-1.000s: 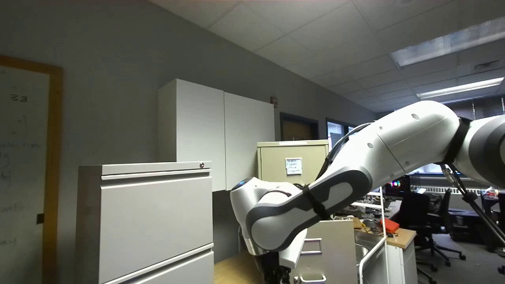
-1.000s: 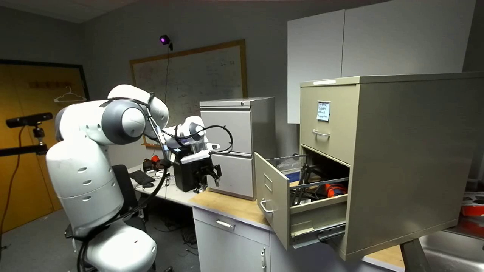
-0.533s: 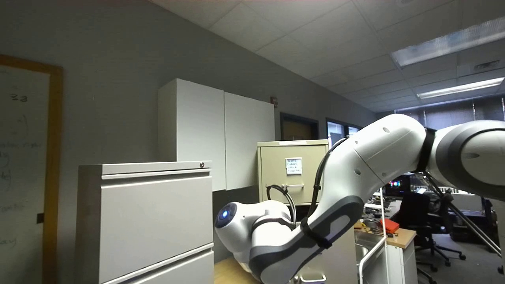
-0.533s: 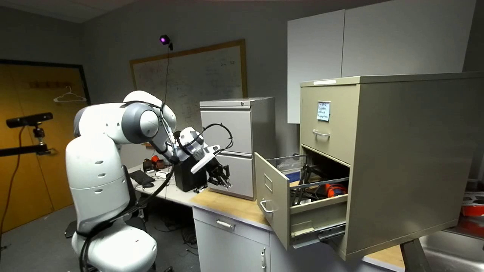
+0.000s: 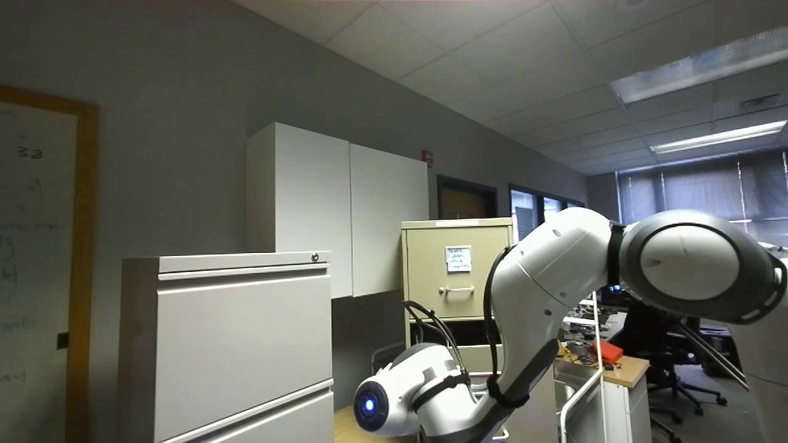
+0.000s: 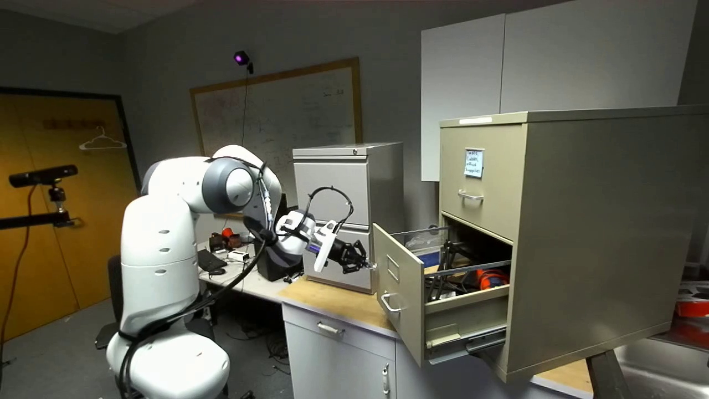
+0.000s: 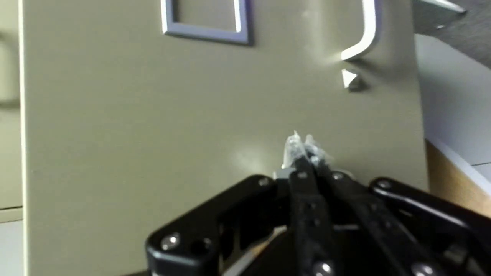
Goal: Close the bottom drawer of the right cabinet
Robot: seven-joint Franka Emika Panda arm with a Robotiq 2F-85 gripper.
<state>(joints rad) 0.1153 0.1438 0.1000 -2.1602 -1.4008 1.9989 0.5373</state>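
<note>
Wrist view, item one: a black jointed metal tool (image 7: 304, 150), its two translucent fingertips (image 7: 294, 150) pressing together, nothing showing between them, is pointing at the front of the boxy beige metal bottom drawer (image 6: 407, 288).

Item two, change: over the last second the white and grey jointed arm (image 6: 158, 244) is reaching forward. The tool is swinging from a downward pose, near the far-from-drawer corner of the table (image 6: 338, 302) (pale wooden top, light grey fronts), into a nearly level pose just before the drawer front. The drawer is keeping its place, jutting well out of the narrow upright beige metal filing cabinet (image 6: 576, 244).

Item three, meaning (judgement): the approach is nearing its end, while the closing is not yet beginning. A straight shove toward the beige cabinet is seeming due; pushing off-centre could be making the drawer drag.

Item four, position: in an exterior view the drawer front is overlapping the table's front edge, and the tool is sitting higher than that edge, on the side toward the wide pale grey metal cabinet (image 6: 382, 210). In the wrist view the fingertips are showing below both the grey rectangular metal label frame (image 7: 207, 32) and the white curved metal handle (image 7: 369, 23). Whether they are touching the drawer front is remaining unclear.
</note>
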